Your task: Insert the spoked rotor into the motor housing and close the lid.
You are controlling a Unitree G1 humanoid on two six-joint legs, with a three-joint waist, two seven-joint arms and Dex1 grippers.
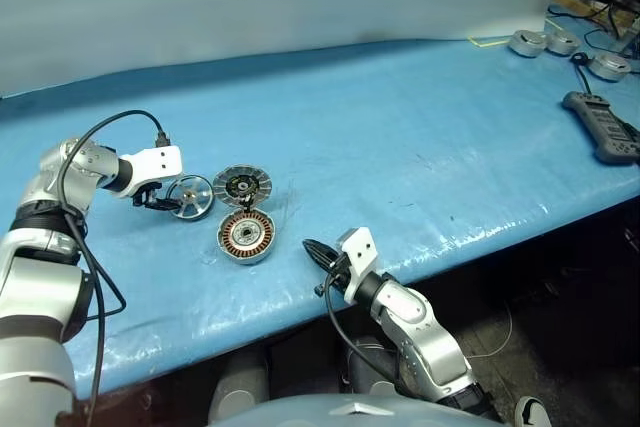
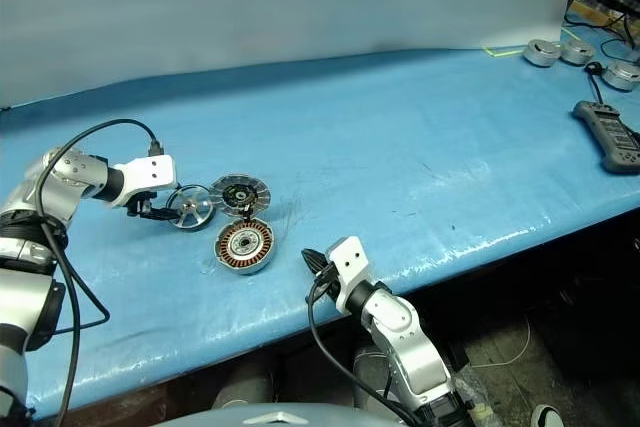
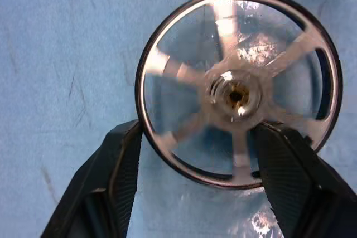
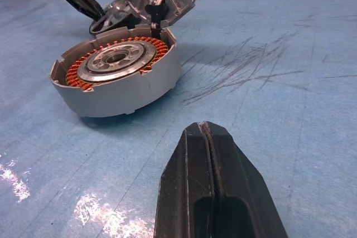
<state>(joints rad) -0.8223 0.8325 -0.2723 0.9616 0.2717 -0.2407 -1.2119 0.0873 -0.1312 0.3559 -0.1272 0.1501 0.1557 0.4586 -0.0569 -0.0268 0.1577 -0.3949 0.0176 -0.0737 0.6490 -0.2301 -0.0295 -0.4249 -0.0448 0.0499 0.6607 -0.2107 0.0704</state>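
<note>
While the table stood covered in blue sheeting, the parts lay as follows.

Table: the blue-covered table (image 1: 400, 127) carried the three motor parts near its front left.
Wheel: the spoked wheel (image 1: 191, 196), black-rimmed with shiny spokes and hub, rested on the sheet, furthest left of the three parts, just beside the lid.
Left gripper: the left gripper (image 3: 195, 154) sat at the wheel's left edge with its two black fingers (image 3: 120, 163) spread to either side of the rim; one fingertip appeared to touch the rim, the other sat close by it, and a firm grip could not be told.
Housing: the motor cup (image 1: 246, 236), grey-walled with copper windings round a silver centre, sat open-side up, nearest the table's front edge.
Lid: the lid (image 1: 242, 186) stood tilted just behind the cup, its segmented face showing, its lower edge seeming to meet the cup's rim.
Right gripper: the right gripper (image 4: 207, 137) hovered low over the sheet, apart from the cup, fingers pressed together and holding nothing.
Far right: three silver pucks (image 1: 528, 42) and a dark handset (image 1: 603, 127) lay well apart from the parts.
</note>
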